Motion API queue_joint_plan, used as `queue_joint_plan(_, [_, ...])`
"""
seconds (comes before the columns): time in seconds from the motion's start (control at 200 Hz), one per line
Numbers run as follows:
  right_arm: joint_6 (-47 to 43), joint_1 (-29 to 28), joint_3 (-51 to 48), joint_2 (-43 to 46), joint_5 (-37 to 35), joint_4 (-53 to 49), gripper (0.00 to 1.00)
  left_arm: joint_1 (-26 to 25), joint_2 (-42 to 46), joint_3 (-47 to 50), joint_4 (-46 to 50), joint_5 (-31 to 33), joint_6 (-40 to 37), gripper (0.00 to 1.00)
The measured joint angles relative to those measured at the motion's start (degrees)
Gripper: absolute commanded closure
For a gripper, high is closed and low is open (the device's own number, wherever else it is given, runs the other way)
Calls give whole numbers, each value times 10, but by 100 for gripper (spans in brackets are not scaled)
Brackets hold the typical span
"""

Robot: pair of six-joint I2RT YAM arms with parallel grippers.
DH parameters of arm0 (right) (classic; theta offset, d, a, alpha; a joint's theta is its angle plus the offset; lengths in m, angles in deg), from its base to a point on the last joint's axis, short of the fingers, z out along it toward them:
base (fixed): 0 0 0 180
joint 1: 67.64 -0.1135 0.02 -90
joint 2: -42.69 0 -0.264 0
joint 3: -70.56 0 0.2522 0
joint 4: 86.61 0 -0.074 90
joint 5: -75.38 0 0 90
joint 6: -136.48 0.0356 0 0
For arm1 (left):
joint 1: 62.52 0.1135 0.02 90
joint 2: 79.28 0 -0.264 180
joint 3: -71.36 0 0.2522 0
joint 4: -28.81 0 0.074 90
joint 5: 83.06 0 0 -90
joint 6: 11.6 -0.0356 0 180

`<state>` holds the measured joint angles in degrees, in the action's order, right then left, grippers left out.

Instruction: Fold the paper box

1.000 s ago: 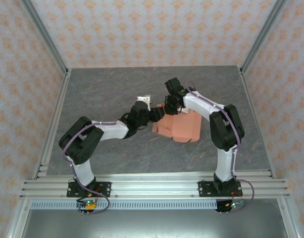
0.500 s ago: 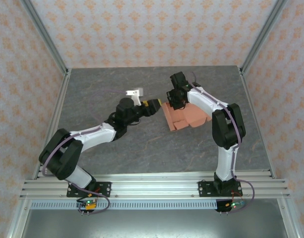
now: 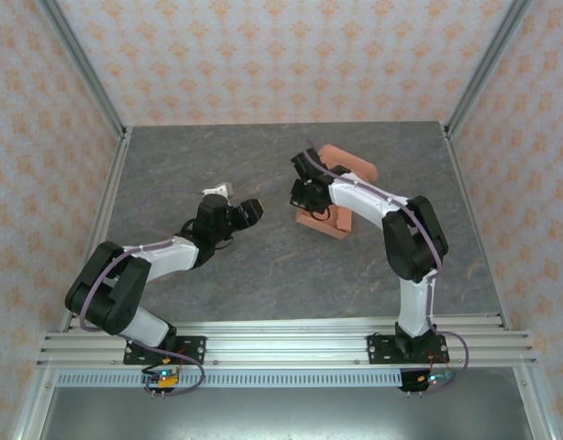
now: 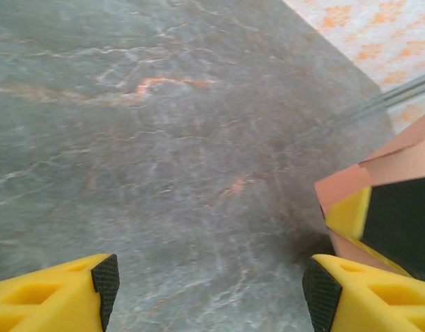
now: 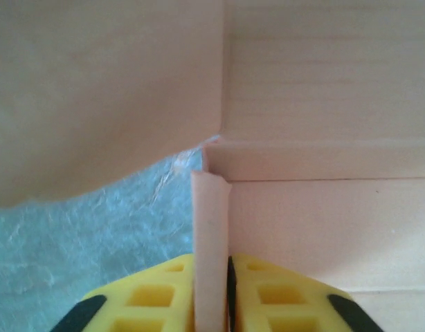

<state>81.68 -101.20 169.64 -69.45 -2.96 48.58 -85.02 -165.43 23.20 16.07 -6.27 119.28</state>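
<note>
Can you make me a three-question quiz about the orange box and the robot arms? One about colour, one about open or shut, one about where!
1. The paper box is: A green, B salmon-orange, C blue.
2. The left gripper is: A open, B shut on the box, C shut on a cup.
3. The box is at: A the left gripper, B the right gripper, C neither.
Answers: B, its card looks salmon-orange; A, its jaws stand wide apart with nothing between; B, that gripper's jaws pinch a flap of it.
</note>
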Motion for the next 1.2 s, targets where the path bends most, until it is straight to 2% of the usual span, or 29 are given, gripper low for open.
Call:
queue_joint_plan(0.19, [-53, -8, 0, -1, -19, -16, 65, 2, -23, 0, 5, 20, -4, 27])
queue_joint_plan(0.425, [-61, -11, 0, -1, -44, -41, 63, 2, -35, 1, 6, 32, -9, 27])
queue_joint_plan(0.836, [-54, -60, 2, 1, -106, -76, 67, 2, -43, 2, 7, 34, -20, 28])
queue_joint_plan(1.201, [-51, -81, -56, 76, -157, -50, 64, 2, -43, 3, 14, 35, -33, 28])
